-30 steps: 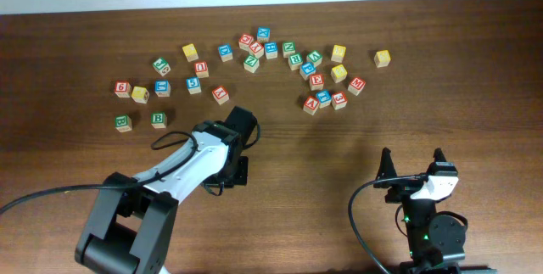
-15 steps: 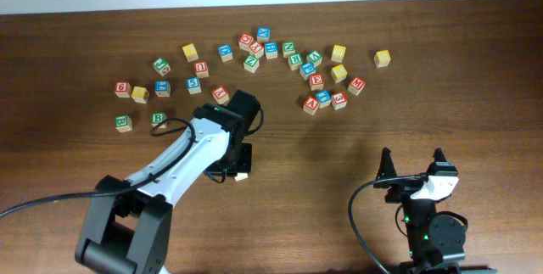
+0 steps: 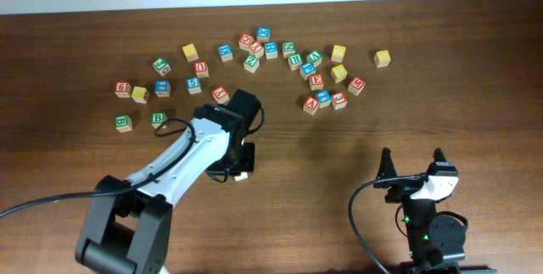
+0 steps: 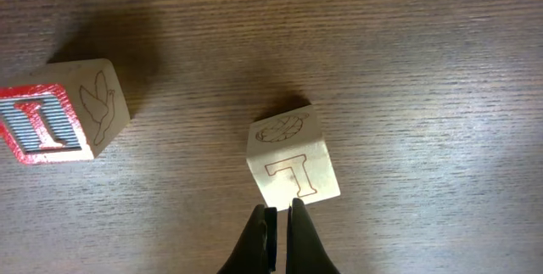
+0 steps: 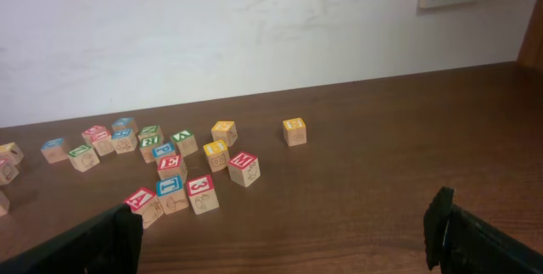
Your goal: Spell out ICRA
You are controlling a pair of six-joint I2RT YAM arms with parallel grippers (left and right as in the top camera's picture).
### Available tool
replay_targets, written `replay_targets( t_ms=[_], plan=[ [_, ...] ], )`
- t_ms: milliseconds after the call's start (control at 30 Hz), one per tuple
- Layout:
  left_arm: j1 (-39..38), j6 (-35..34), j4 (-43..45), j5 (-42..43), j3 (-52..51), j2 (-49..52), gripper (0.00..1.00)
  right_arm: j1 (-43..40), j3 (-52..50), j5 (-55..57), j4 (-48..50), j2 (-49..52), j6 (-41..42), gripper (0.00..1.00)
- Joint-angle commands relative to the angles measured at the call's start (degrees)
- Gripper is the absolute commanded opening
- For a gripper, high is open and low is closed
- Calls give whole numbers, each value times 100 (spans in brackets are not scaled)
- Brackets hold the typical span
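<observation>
Little looks done: near the front, an I block lies beside a pale block at the tips of the left gripper, its jaws closed on nothing, while the other blocks lie scattered far back and the right gripper gapes empty.

We count about thirty letter blocks on the tabletop: ten red blocks, seven blue blocks, seven green blocks, five yellow blocks and one pale block without a coloured border. We see two arms, the left arm and the right arm, each with two fingers.
</observation>
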Motion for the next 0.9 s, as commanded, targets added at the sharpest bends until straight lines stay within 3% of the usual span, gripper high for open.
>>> replay_targets(
  t_ms=[0,367,867],
  plan=[
    [52,-74,31,-149,-107,59,0,-48,-28,52,-44,-44,-42,98],
    [52,-76,326,-129,-455,63,0,-48,-28,52,-44,-44,-42,99],
    [52,-267,354,-929,-822,63,0,-48,-28,52,-44,-44,-42,98]
  ],
)
